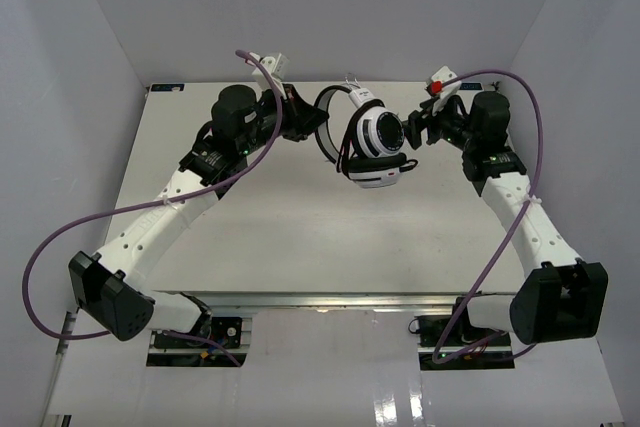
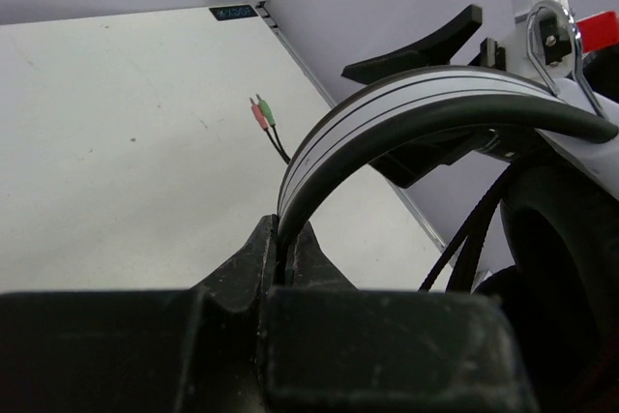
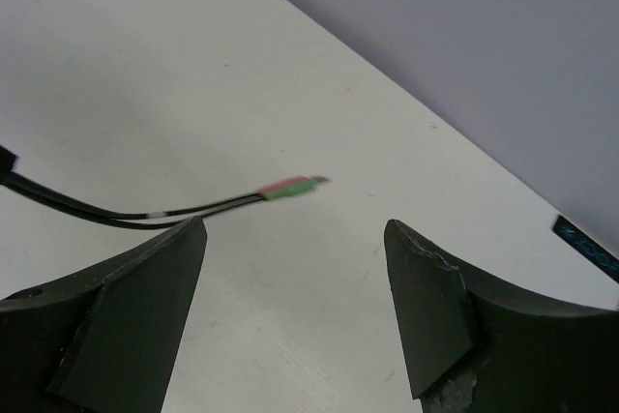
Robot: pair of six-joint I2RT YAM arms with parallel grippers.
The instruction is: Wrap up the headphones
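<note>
The headphones (image 1: 378,144) hang above the table at the back middle, white earcups with black centres stacked together. Their thin headband (image 1: 324,119) arches left into my left gripper (image 1: 306,127), which is shut on it. In the left wrist view the grey-striped headband (image 2: 406,103) runs down into the pinched gripper (image 2: 282,235), with a black earcup (image 2: 561,268) at the right. The red and green plugs (image 2: 261,111) dangle beyond on the thin black cord. My right gripper (image 1: 413,134) stands open just right of the earcups. In its wrist view the gripper (image 3: 295,234) holds nothing; the plugs (image 3: 290,187) and cord (image 3: 97,212) hang past the fingertips.
The white table (image 1: 300,237) is boxed in by pale walls on the left, back and right. A small dark label (image 2: 235,13) sits at the back corner. Purple cables (image 1: 60,237) loop from both arms along the sides.
</note>
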